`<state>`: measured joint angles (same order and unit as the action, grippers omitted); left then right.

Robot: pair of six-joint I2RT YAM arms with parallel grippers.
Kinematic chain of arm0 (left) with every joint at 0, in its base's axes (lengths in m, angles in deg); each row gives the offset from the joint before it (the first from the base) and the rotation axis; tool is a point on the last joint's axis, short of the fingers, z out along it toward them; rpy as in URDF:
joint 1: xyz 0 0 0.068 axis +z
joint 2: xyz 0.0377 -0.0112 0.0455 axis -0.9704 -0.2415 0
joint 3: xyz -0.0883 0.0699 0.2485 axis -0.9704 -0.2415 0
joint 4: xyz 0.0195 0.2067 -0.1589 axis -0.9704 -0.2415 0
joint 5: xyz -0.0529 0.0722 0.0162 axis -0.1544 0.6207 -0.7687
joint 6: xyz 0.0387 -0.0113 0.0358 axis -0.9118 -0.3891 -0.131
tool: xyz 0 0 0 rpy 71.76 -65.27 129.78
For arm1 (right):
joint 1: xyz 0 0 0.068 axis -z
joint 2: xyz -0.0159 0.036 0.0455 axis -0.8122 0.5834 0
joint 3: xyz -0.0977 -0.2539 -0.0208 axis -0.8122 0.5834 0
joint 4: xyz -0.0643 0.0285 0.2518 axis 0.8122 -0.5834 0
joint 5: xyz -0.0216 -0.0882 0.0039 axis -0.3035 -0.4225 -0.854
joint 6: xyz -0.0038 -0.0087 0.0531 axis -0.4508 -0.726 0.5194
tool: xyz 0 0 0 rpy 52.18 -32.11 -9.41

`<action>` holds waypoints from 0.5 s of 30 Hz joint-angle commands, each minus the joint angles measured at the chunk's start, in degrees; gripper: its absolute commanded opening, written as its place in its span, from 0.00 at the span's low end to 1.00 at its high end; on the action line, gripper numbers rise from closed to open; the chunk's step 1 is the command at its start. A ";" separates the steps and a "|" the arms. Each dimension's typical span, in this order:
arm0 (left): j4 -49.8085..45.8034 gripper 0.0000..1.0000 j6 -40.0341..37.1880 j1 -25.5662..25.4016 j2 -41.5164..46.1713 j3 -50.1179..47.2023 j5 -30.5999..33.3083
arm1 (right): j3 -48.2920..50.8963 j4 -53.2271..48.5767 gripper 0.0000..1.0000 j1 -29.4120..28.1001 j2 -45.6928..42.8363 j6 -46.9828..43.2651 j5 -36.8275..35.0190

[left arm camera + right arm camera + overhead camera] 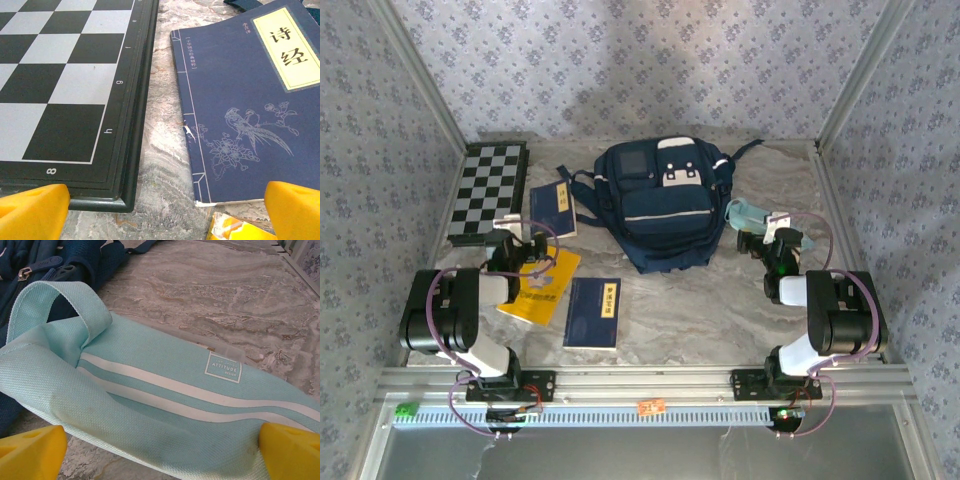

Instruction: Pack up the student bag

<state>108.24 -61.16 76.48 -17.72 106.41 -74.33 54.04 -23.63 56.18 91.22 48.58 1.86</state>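
At the far middle of the table (720, 320), you have the student bag (665, 205) lying flat, front pockets up. I cannot tell from here whether its main compartment is unzipped.

Just to the right of the bag lies a light-blue pouch (165, 405), one end close against the bag's side. Your right gripper (160, 452) hangs over the pouch with its jaws spread wide, a finger on either side, and grasps nothing.

To the left of the bag lies a navy book (245, 110), and further left a chessboard (60, 85). Nearer you than that book lie a yellow book (542, 285) and a second navy book (594, 312). Your left gripper (160, 215) hovers above the gap between the chessboard and the first navy book, jaws fully released and empty.

Risks, in my judgement:
- The pouch is soft cloth, so a pinch may gather only a fold, which then sags or slips on the lift.
- Its strap loop sits beside the bag and may snag there.
- The books lie flat, so fingers may skid off a cover or catch the yellow book's corner.
- If the bag is closed, anything you carry over will have nowhere to go.
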 commanded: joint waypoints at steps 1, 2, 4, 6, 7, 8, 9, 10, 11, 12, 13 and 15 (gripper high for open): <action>3.14 1.00 0.05 0.36 0.05 1.80 -0.51 | -1.37 1.25 1.00 0.14 0.27 -0.99 1.42; 3.18 1.00 0.13 0.39 0.09 1.82 -0.52 | -1.37 0.93 1.00 0.05 -0.17 -1.25 1.59; 2.96 1.00 0.18 0.41 0.49 1.79 -0.25 | -1.33 -0.33 1.00 -0.26 -1.83 -1.44 1.25; 1.70 1.00 -0.10 0.35 2.14 1.81 -0.79 | -1.07 -2.19 1.00 -0.29 -4.84 -0.85 -0.12; 0.89 1.00 0.02 0.19 3.43 1.52 -0.49 | -0.98 -3.87 1.00 -0.22 -6.62 -0.24 -0.90; -0.40 1.00 0.05 0.23 5.20 1.49 -0.34 | -0.94 -5.64 1.00 0.00 -8.40 0.42 -1.12; -2.85 1.00 0.40 0.24 7.38 1.64 -0.21 | -1.07 -7.83 1.00 0.40 -10.48 1.25 -0.85; -5.26 1.00 0.70 0.18 9.42 1.83 -0.32 | -1.32 -10.53 1.00 0.83 -12.09 2.21 -0.47; -6.71 1.00 0.71 0.21 11.26 1.78 -0.94 | -1.60 -12.09 1.00 1.19 -13.99 3.25 -0.41; -8.29 1.00 0.61 0.22 13.18 1.77 -1.93 | -1.73 -14.27 1.00 1.61 -15.40 4.48 -0.33; -10.45 1.00 0.55 0.17 15.05 1.83 -2.80 | -1.80 -15.88 1.00 2.11 -16.96 5.45 -0.07; -14.64 1.00 1.07 0.18 18.66 2.15 -4.14 | -2.02 -18.83 1.00 3.27 -20.21 7.51 1.21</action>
<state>100.22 -61.12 76.45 -2.92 106.83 -75.68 53.71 -35.04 58.12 74.45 51.79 2.19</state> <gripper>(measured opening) 0.998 0.997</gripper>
